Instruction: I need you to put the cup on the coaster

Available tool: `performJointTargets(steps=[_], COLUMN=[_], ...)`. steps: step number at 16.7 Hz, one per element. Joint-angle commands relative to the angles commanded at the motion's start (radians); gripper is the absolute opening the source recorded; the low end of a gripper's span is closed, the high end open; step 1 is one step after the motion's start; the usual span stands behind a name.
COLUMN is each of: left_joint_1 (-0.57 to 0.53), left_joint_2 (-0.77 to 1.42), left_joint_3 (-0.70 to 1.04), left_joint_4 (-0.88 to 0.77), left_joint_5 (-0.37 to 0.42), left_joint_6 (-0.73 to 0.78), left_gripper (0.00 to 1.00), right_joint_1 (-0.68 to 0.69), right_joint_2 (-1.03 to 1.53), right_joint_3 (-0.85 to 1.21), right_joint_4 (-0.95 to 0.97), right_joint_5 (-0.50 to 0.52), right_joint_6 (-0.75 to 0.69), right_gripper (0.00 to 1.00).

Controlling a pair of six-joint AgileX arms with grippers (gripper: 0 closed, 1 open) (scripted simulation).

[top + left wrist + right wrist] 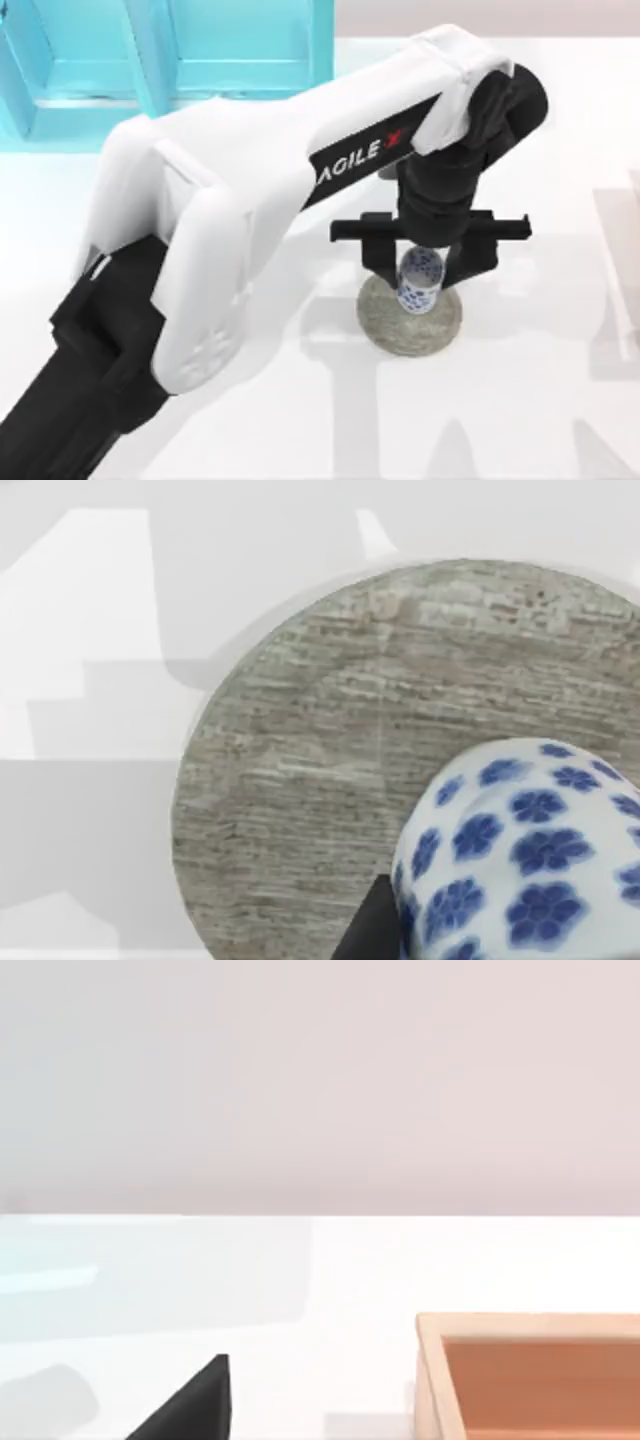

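White with blue flowers, the cup [419, 281] is sitting between the two black fingers of the left hand [421, 272], which is grasping it from above. Cup and hand are hanging over the grey coaster [385, 325], right of the desk's [520, 400] middle; whether the cup's base is touching the coaster cannot be told. Near the right hand [190, 1405], a wooden box [530, 1375] is resting on the desk.
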Motion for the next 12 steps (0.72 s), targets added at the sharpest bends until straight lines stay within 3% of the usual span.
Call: performJointTargets(steps=[6,12], left_joint_1=[0.000,0.000], left_joint_2=[0.000,0.000], left_joint_3=[0.000,0.000], left_joint_4=[0.000,0.000], left_joint_5=[0.000,0.000], left_joint_6=[0.000,0.000], left_gripper=[0.98,1.00], right_joint_1=[0.000,0.000], right_joint_2=[0.000,0.000], right_joint_3=[0.000,0.000], right_joint_4=[0.000,0.000], right_joint_5=[0.000,0.000], right_joint_6=[0.000,0.000], right_gripper=[1.00,1.00])
